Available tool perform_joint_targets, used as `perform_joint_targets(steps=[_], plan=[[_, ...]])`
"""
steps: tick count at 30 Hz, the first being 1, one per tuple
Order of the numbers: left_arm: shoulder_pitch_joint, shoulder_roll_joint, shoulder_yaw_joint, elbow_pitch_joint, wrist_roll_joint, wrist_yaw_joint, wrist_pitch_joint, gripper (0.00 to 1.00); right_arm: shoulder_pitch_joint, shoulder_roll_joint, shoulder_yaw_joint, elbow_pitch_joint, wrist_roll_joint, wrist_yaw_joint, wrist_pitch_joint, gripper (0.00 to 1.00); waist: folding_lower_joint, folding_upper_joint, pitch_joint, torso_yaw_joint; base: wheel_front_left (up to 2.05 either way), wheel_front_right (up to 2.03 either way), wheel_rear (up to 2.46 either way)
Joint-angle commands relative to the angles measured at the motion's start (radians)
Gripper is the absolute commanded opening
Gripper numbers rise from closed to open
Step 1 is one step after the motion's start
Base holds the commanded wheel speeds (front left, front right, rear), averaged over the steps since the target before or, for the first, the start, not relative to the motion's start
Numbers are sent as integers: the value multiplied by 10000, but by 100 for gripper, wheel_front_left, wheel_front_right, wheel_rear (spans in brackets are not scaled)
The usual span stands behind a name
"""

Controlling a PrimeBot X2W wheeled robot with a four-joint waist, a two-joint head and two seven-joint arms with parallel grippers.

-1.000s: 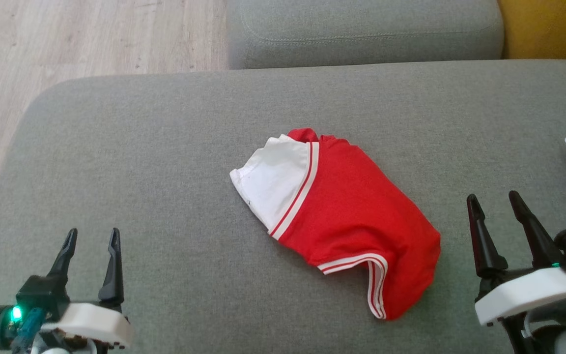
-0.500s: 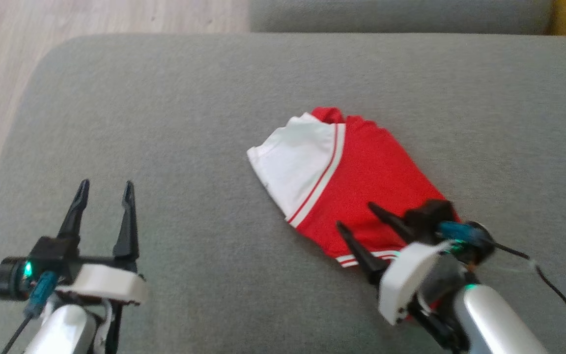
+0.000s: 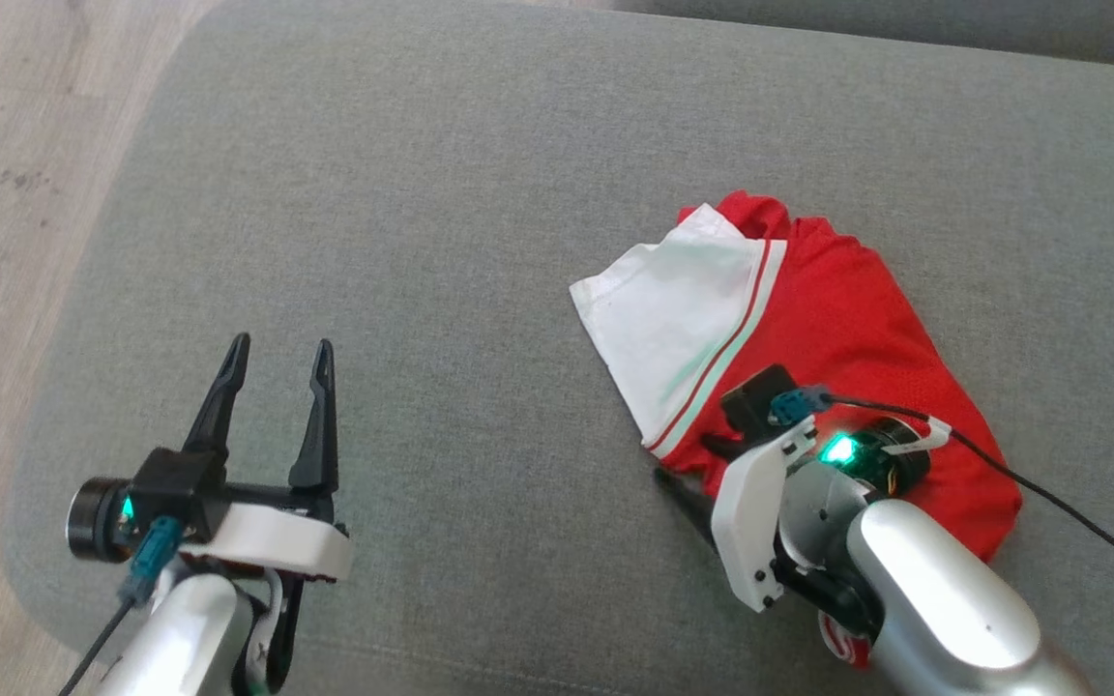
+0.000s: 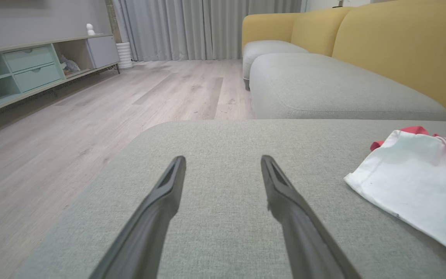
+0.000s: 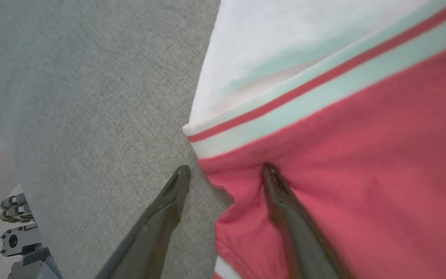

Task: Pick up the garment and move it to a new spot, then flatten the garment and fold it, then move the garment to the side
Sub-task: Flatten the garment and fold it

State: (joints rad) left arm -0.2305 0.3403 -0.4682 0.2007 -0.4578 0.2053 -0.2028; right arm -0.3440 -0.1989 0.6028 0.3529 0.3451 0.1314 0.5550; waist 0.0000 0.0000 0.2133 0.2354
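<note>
Red garment with white striped panel, crumpled on grey sofa cushion, right gripper at its near edge, left gripper well apart, left wrist view, jaws released over cushion, right wrist view, jaws released astride red edge

Silver forearms, white wrist plates, black tapered fingers
</note>
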Motion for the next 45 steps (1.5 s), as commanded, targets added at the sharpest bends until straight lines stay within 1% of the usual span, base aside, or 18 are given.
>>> perform_joint_targets(steps=[1, 5, 8, 11, 14, 15, 17, 20, 25, 26, 27, 29, 32, 34, 36, 38, 41, 45], plan=[[-430, 193, 374, -165, -46, -26, -127, 100, 312, 30, 292, 250, 139, -7, 104, 0, 0, 0, -51, -17, 0, 0, 0], [-368, 216, 439, -8, -118, -23, -197, 100, 182, 10, 421, -534, 492, -7, -474, 0, 0, 0, -152, -223, 0, 0, 0], [-378, 248, 490, 23, -144, -16, -239, 100, -33, 32, 229, -1367, 726, -7, -1049, 0, 0, 0, -197, -452, 0, 0, 0], [-370, 275, 501, -8, -154, -3, -257, 100, -170, 170, -494, -2160, 893, -7, -1594, 0, 0, 0, -238, -736, 0, 0, 0], [-366, 321, 499, -45, -150, 18, -250, 100, -104, 374, -1746, -2744, 905, -7, -2017, 0, 0, 0, -257, -1026, 0, 0, 0], [-366, 321, 499, -45, -150, 18, -250, 100, -104, 374, -1746, -2744, 905, -7, -2017, 0, 0, 0, -257, -1026, 0, 0, 0], [-367, 354, 497, -62, -150, 30, -236, 100, 72, 532, -2825, -2911, 859, -7, -2186, 0, 0, 0, -269, -1204, 0, 0, 0], [-423, 361, 437, -69, -159, -20, -194, 100, 471, 782, -4704, -2800, 732, -7, -2259, 0, 0, 0, -266, -1369, 0, 0, 0], [-516, 358, 348, -38, -141, -22, -123, 100, 1071, 1182, -7443, -1923, 653, -7, -2308, 0, 0, 0, -250, -1527, 0, 0, 0], [-520, 362, 329, -39, -141, -28, -113, 100, 1151, 1225, -7856, -1698, 549, -7, -2347, 39, 0, 0, -251, -1543, 0, 0, 0], [-519, 370, 314, -31, -142, -33, -97, 100, 1186, 1282, -8192, -1531, 570, -7, -2452, 100, 0, 0, -259, -1561, 0, 0, 0], [-500, 393, 310, -31, -157, -29, -95, 100, 1269, 1344, -8587, -1287, 390, -7, -2725, 100, 0, 0, -268, -1604, 0, 0, 0], [-434, 441, 325, -28, -188, 0, -88, 100, 1326, 1391, -8603, -1422, 134, -7, -3514, 100, 0, 0, -307, -1677, 0, 0, 0], [-380, 476, 340, -30, -207, 31, -86, 100, 1353, 1363, -8322, -1866, -41, -7, -4273, 100, 0, 0, -339, -1720, 0, 0, 0], [-323, 513, 356, -29, -227, 57, -86, 100, 1448, 1167, -7911, -2403, -316, -7, -4912, 100, 0, 0, -397, -1771, 0, 0, 0], [-251, 547, 361, -41, -249, 87, -63, 100, 1595, 904, -7451, -2971, -582, -7, -5318, 100, 0, 0, -470, -1813, 0, 0, 0], [-136, 608, 378, -97, -281, 147, -19, 100, 1946, 584, -6792, -3808, -924, -7, -5569, 100, 0, 0, -591, -1877, 0, 0, 0], [34, 715, 409, -204, -312, 247, 57, 100, 2632, 561, -6226, -4669, -1140, -7, -5414, 100, 0, 0, -729, -1964, 0, 0, 0]])
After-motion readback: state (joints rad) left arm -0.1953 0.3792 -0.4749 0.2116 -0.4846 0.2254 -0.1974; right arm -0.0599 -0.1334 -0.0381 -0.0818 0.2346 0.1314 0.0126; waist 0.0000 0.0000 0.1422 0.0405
